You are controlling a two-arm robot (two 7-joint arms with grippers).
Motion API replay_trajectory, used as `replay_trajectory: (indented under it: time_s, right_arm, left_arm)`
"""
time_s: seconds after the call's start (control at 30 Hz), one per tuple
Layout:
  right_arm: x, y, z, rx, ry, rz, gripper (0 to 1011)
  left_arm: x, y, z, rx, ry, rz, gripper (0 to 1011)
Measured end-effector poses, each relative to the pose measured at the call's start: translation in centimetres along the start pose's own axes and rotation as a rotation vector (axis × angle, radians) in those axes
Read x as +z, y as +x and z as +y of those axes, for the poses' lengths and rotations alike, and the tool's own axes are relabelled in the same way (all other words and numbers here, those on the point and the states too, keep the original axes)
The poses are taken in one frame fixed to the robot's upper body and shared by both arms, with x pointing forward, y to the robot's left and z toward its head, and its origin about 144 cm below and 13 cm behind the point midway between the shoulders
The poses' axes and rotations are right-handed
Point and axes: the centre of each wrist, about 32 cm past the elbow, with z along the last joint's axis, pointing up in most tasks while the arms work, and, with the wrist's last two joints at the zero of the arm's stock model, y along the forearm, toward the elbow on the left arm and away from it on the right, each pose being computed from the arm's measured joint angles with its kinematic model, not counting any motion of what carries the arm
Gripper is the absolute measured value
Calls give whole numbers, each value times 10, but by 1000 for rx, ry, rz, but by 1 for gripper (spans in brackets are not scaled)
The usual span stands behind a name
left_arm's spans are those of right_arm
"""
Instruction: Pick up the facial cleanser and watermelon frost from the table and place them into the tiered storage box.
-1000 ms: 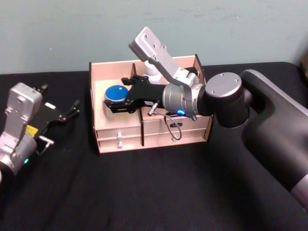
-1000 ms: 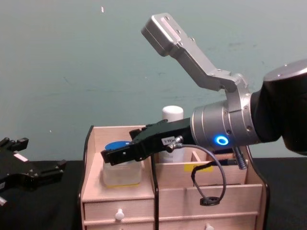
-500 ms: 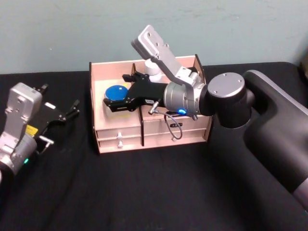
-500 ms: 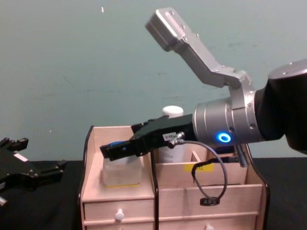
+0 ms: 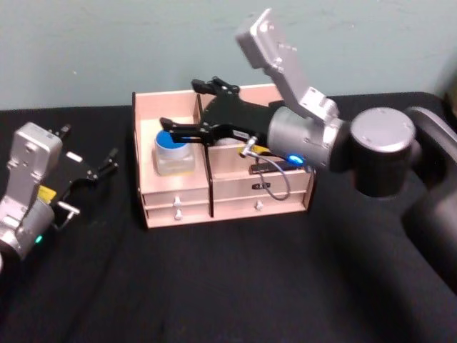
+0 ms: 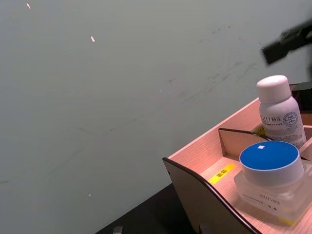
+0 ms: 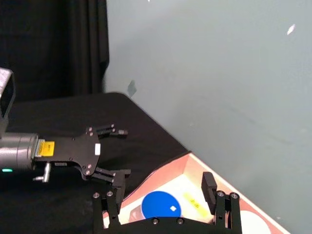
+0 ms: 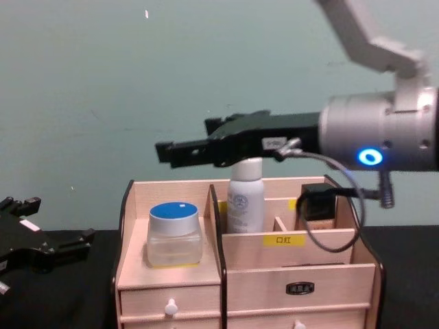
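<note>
- The table is seen from above and in front in the head view.
- The storage box is viewed close and side-on in the chest view.
- The blue-lidded jar is shared by both wrist views.

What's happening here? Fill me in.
The right gripper hangs open above the tiered storage box, holding nothing. Beneath it, a blue-lidded jar stands in the box's left compartment, and a white bottle stands upright in a rear compartment to its right. The left gripper is held still above the black table, left of the box. Both items appear to be stowed.
</note>
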Motion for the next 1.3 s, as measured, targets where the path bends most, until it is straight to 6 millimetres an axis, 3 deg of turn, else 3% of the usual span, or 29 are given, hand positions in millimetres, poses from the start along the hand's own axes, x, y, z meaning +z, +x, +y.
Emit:
replay_trajectory:
  time_s: [0.3,0.57,0.93,1.3]
  right_arm:
    - [0,-2,-42,-116,72,1,1003]
    - [-9,14,-74,-308,73,8,1003]
    - [-34,36,-91,-562,39,11,1003]
    - [-55,56,-93,-675,-3,42,1002]
  left_arm:
    - [0,0,0,0,0,0,1010]
    - [0,0,0,0,0,0,1010]
    - [0,0,0,0,0,0,1010]
    - [0,0,0,0,0,0,1010]
